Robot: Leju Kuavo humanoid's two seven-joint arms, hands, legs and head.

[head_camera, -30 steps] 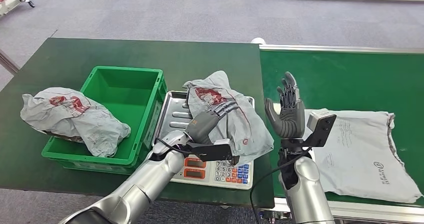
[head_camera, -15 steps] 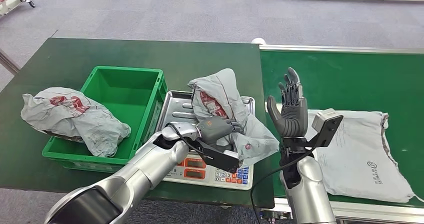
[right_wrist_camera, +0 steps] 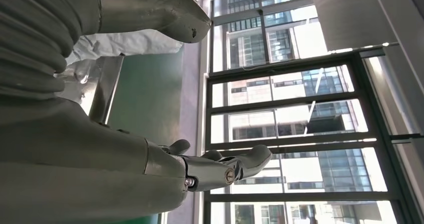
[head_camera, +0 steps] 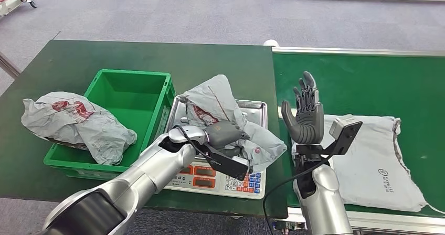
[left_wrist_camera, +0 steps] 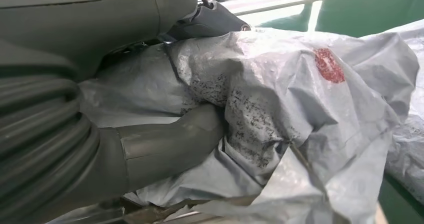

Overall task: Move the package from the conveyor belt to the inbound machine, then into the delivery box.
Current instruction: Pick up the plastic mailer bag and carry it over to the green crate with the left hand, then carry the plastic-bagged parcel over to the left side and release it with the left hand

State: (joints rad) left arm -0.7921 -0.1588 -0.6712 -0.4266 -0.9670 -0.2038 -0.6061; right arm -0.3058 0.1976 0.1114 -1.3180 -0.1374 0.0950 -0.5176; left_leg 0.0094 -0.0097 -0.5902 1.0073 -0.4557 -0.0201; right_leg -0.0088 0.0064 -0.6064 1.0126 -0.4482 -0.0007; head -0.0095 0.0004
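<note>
Grey crumpled package (head_camera: pixel 223 106), red-printed

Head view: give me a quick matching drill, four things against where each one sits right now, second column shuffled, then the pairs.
Things:
1. Package with red print held by the left robot hand
2. Flat grey package
3. Crumpled package with red print
4. Right robot hand

Places:
A. Lying on the green conveyor belt
B. Raised open above the belt edge, holding nothing
C. Draped over the rim of the green delivery box
D. Over the metal tray of the weighing scale

Pairs: 1-D, 2-A, 3-C, 4-B
</note>
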